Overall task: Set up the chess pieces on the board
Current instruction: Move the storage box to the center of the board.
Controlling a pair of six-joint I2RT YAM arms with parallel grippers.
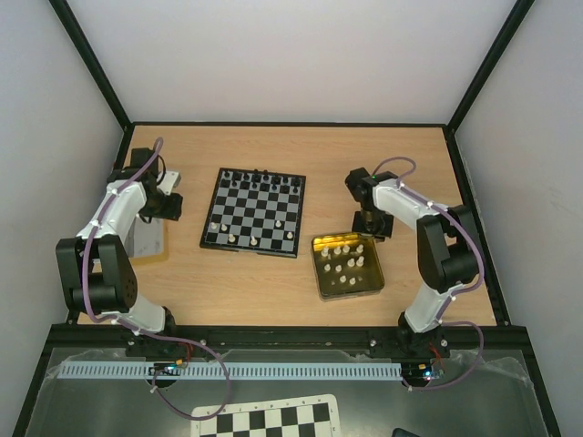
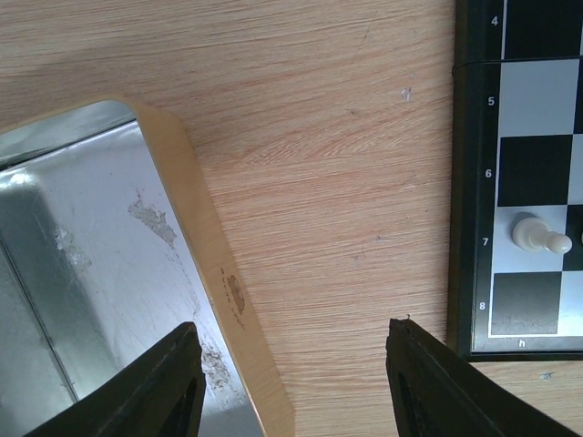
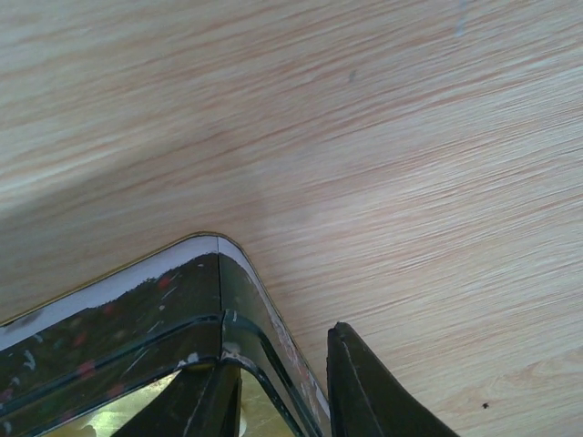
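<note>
The board lies mid-table with black chess pieces along its far rows and a few cream-white ones near its front edge. More white pieces lie in a gold tin to its right. My right gripper straddles the tin's far corner, one finger inside and one outside, part open around the wall. My left gripper hangs open and empty left of the board, over a silver lid's rim. One white pawn stands on the board's edge column.
The silver lid lies at the table's left side under the left arm. A larger printed checkered sheet lies below the arm bases. Dark enclosure posts and white walls ring the wooden table.
</note>
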